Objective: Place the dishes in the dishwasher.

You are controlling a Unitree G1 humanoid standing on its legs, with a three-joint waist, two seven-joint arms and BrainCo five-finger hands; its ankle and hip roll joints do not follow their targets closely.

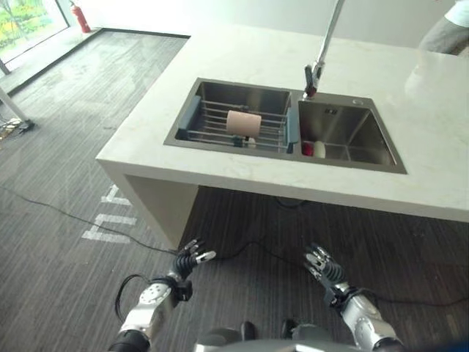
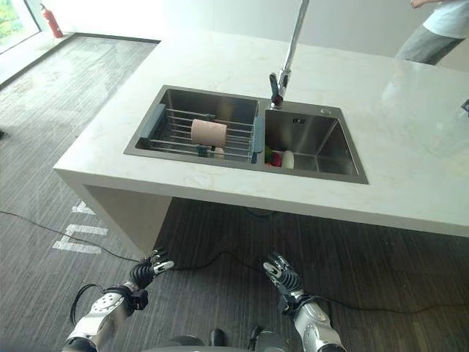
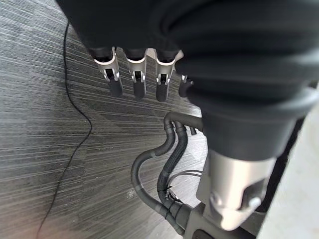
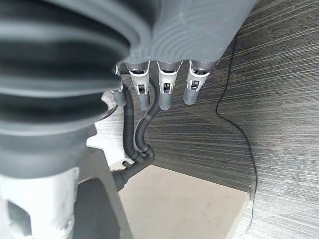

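While my left hand [image 1: 192, 259] and right hand [image 1: 322, 267] hang low, both are relaxed, holding nothing. Dishes [image 1: 314, 149] sit in the sink [image 1: 352, 163] — set into the white surface [image 1: 242, 55].

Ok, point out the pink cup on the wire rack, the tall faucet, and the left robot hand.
pink cylindrical cup [image 1: 243, 123], left eye view, on its side wall.
tall metal faucet [image 2: 292, 45], right eye view, on its neck.
left robot hand [image 1: 190, 260], left eye view, on its fingers.
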